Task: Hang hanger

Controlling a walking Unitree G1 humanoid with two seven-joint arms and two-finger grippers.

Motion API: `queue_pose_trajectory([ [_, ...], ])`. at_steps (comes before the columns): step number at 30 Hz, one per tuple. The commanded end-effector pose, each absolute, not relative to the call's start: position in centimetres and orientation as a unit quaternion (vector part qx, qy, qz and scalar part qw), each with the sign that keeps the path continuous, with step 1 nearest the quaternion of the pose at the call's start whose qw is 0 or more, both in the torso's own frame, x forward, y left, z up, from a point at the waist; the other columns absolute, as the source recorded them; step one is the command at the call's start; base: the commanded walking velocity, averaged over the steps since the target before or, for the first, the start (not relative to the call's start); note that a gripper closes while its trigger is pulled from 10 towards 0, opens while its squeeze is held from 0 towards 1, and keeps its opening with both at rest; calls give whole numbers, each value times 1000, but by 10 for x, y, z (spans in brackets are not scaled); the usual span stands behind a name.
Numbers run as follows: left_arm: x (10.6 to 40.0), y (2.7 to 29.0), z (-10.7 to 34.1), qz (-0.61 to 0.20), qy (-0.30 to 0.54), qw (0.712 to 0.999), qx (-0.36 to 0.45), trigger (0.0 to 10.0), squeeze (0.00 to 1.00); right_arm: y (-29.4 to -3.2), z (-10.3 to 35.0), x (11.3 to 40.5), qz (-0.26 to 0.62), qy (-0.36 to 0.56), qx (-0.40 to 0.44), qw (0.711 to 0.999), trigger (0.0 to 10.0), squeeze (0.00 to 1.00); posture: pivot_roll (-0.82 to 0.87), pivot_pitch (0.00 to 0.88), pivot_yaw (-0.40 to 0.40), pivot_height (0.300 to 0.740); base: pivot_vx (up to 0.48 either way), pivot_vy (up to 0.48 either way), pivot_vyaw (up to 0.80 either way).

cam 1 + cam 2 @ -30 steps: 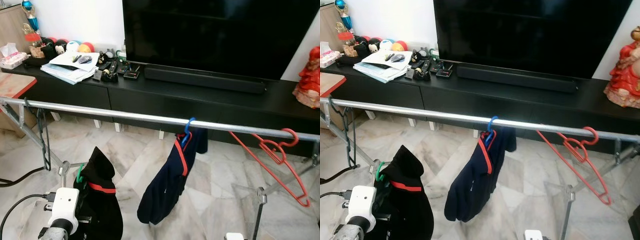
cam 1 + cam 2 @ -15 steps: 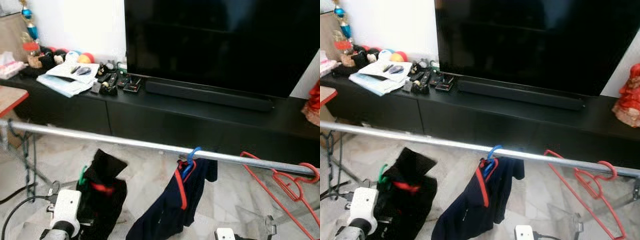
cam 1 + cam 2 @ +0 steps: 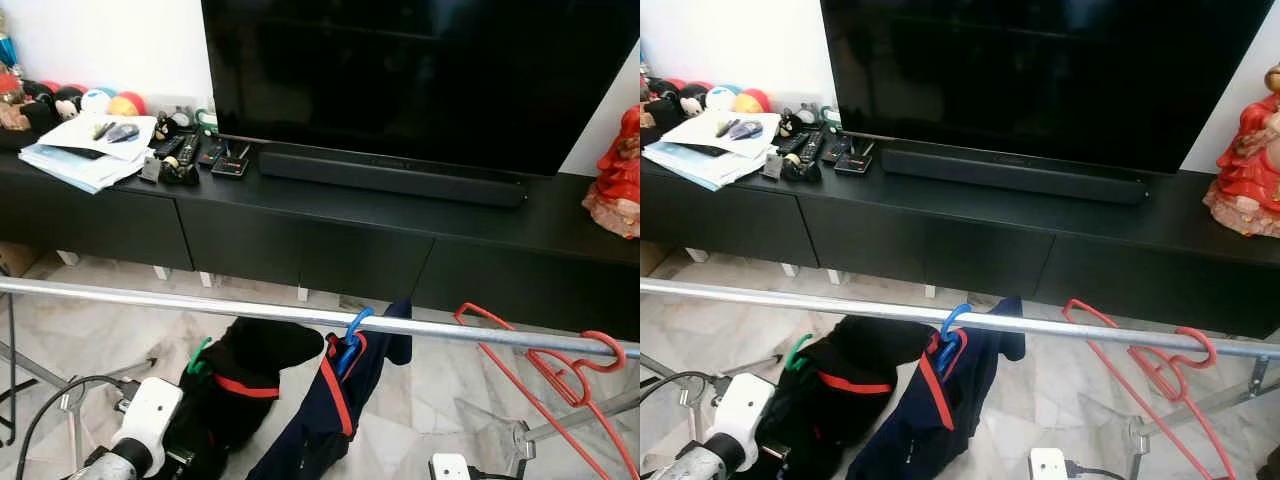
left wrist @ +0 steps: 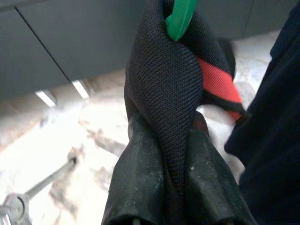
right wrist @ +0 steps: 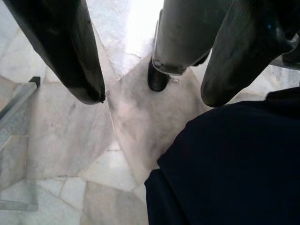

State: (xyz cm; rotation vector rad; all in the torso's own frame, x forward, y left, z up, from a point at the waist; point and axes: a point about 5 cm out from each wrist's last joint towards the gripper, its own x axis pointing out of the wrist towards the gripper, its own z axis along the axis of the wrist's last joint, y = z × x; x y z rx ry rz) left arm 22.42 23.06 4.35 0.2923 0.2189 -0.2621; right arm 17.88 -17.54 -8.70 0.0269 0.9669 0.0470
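A green hanger [image 3: 199,356] carries a black garment with red trim [image 3: 245,385]. My left gripper [image 4: 180,187] is shut on that garment just below the green hook [image 4: 179,18], holding it under the silver rail [image 3: 200,303]. On the rail hang a blue hanger [image 3: 352,333] with a navy garment [image 3: 335,420] and a bare red hanger [image 3: 560,365] to the right. My right gripper [image 5: 152,98] hangs low and open over the marble floor, beside navy cloth [image 5: 225,164].
Behind the rail stands a long black TV cabinet [image 3: 330,240] with a large TV [image 3: 420,80], a soundbar, papers and remotes at the left, and a red figurine [image 3: 615,165] at the right. A rack leg [image 5: 180,42] rises near my right gripper.
The camera has swung right and closer. My left gripper has carried the black garment on the green hanger sideways, nearer the blue hanger.
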Motion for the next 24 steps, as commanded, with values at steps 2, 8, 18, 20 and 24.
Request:
queue_pose_trajectory([
  [2,236,230,67,-123,47,979,155,10000,0,-179,-89,173,16,473,14,881,10000,0,-3,96,-48,740,0,0,0],
  [8,243,235,78,-110,28,982,150,10000,0,-179,-90,173,14,473,14,881,10000,0,-1,96,-47,740,0,0,0],
  [18,249,244,88,-54,-5,992,116,10000,0,-179,-90,172,15,473,13,881,10000,0,-4,98,-54,740,0,0,0],
  [20,249,241,89,-67,-7,991,113,10000,0,-180,-90,172,15,473,12,881,10000,0,-4,98,-55,740,0,0,0],
  [24,242,231,82,-152,33,976,152,10000,0,-180,-90,172,17,474,10,880,10000,0,-2,101,-59,740,0,0,0],
])
